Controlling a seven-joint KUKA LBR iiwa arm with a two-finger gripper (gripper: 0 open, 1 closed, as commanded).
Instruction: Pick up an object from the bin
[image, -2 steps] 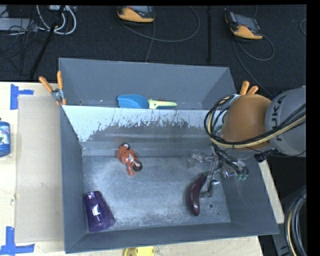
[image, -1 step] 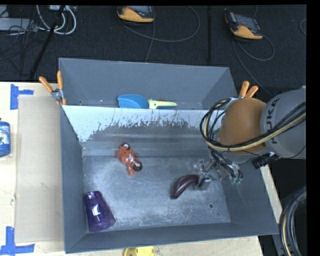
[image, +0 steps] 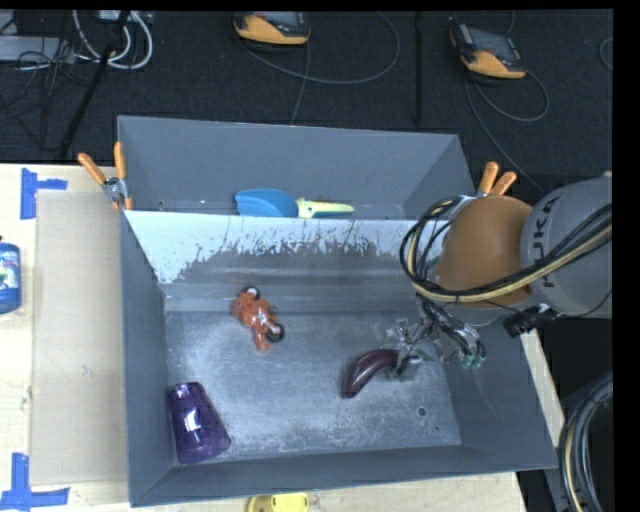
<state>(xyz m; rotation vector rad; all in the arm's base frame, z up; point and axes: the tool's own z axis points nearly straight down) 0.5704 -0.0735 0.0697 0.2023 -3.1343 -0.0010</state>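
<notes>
Four loose things lie well apart in the grey bin (image: 290, 135): a blue scoop (image: 268, 204) with a pale yellow-green handle against the far wall, an orange-brown toy figure (image: 257, 319) left of centre, a purple cup (image: 196, 423) on its side in the near left corner, and a dark purple, aubergine-shaped thing (image: 364, 371) on the floor right of centre. The arm (image: 575, 255), with its orange wrist cover (image: 482, 250) and looped cables, reaches in from the right and hangs low over the floor, so that the jaws sit at the right-hand, narrow end of the dark purple thing, touching it or just beside it. How far the jaws stand open, and whether they have anything in hold, cannot be told here. The dark purple thing rests on the bin floor, not lifted. The step in hand is judged to be the grasp itself. The next move would call for a firm closure on that narrow end, then a straight lift, kept clear of the sloping right wall.
</notes>
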